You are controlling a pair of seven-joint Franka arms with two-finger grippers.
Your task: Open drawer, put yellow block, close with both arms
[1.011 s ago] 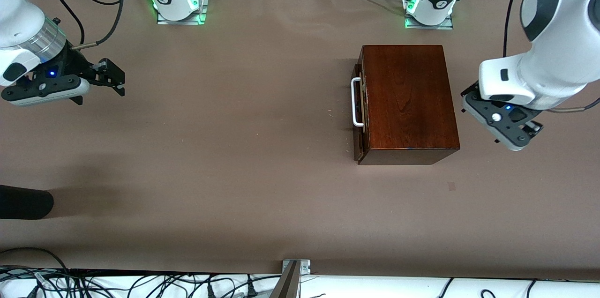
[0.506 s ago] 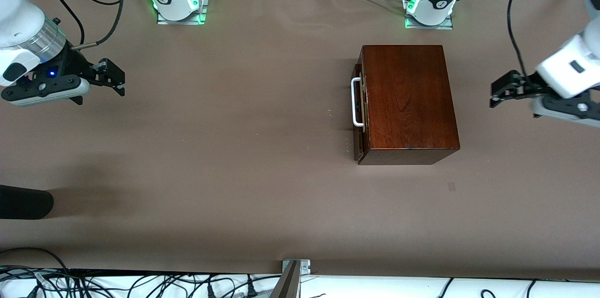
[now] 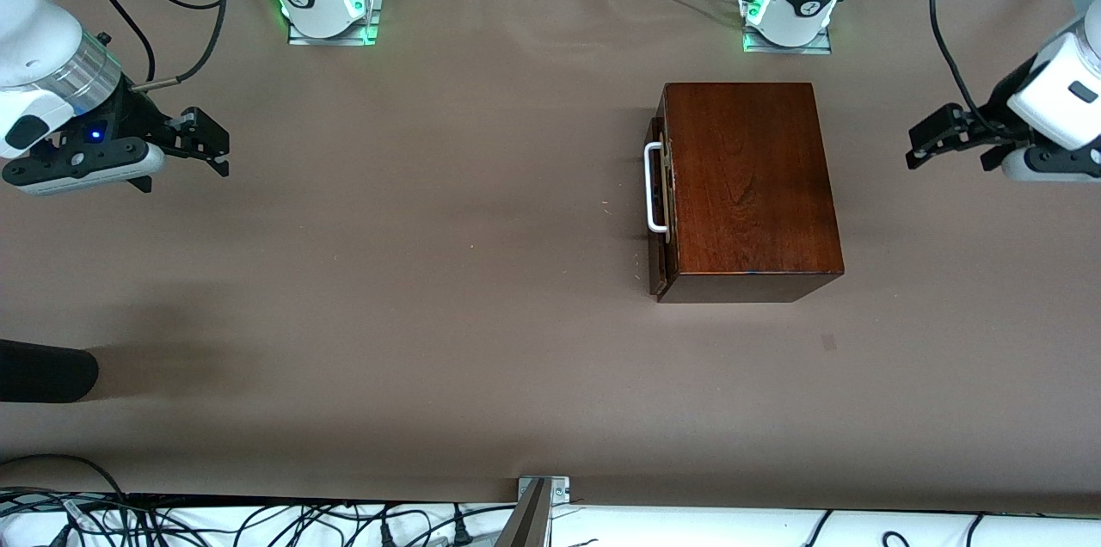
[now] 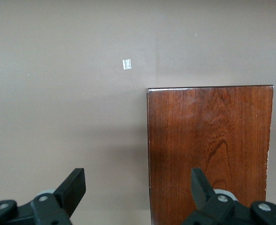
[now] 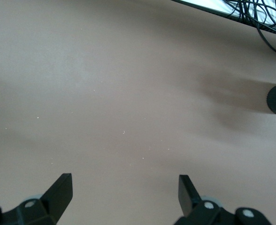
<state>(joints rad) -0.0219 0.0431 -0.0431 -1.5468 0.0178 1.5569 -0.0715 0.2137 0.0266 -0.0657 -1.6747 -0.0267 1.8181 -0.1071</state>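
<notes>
A glossy reddish-brown wood-grained box (image 3: 748, 186) with a white handle (image 3: 655, 187) sits on the plain taupe worktop (image 3: 430, 272); both arms are white with black hands.

Place: robotics lab, test bench.
Surface: wide table (image 3: 430, 272) under one plain brown sheet, wrinkled at 12 o'clock, bare of household goods.
Mounts: two arm bases bolted on metal plates, at 11 o'clock (image 3: 322, 1) and 1 o'clock (image 3: 787, 14), green status lights glowing on both.
Wiring: black cables (image 3: 258, 525) tangled over a white ledge along 6 to 8 o'clock; further leads and connectors at 12 o'clock.
Framing: aluminium profile ends at 12 o'clock and 2 o'clock; metal bracket (image 3: 542, 491) on the edge at 6 o'clock.
Prop: lone glossy wooden box (image 3: 748, 186) at 3 o'clock of centre.
Floor mark: small tape square (image 4: 126, 64) on the sheet beside the box.
</notes>
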